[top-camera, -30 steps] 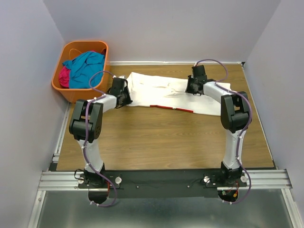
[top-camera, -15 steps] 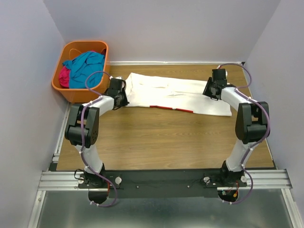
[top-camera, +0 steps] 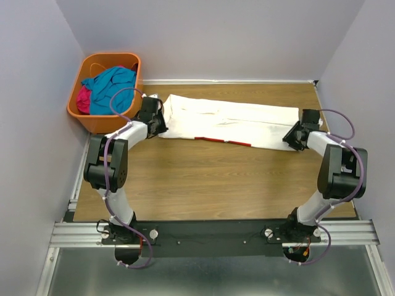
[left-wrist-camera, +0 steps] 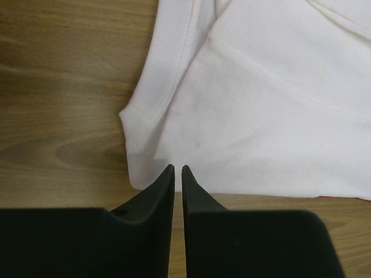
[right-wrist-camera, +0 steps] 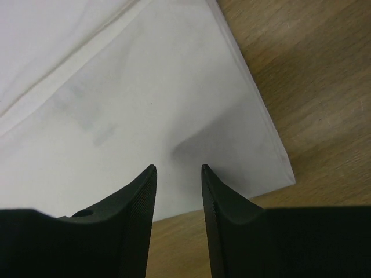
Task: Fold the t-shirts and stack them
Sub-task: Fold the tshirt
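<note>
T-shirt (top-camera: 228, 120), white, stretched left-to-right across table (top-camera: 216, 179); left fingers (left-wrist-camera: 162, 194) barely parted, empty, at its left corner; right fingers (right-wrist-camera: 142, 197) released, empty, over its right corner.

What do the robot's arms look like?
The left arm and right arm are white tubes with chunky black joints and a looping purple cable. The left tool and right tool each have two black pointed fingers.

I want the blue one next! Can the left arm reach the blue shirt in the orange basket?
Probably yes: the left gripper sits beside the open-topped basket, and the blue shirt lies uncovered on top.
</note>
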You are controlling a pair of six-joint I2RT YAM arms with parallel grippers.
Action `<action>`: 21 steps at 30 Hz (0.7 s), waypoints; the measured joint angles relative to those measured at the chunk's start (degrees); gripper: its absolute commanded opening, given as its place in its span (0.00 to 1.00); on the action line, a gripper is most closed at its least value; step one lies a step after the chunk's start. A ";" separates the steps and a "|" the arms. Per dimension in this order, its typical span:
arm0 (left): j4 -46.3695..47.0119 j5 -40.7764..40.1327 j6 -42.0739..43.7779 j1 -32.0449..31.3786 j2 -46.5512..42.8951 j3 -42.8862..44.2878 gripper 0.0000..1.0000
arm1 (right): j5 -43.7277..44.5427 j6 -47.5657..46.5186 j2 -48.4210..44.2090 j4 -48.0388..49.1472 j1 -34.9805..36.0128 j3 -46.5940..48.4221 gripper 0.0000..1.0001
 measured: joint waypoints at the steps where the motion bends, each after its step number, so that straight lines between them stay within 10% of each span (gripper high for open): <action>1: 0.26 0.39 -0.24 0.00 0.13 0.55 0.17 | -1.05 0.72 -0.79 0.85 -0.96 -0.85 0.43; 16: -0.92 2.54 -2.01 0.44 7.82 5.57 0.12 | -9.53 10.82 -4.66 11.78 -14.84 -11.08 0.43; 21: -1.46 2.34 -1.90 0.87 7.50 5.57 0.26 | -8.35 9.97 -7.21 8.98 -14.82 -11.08 0.46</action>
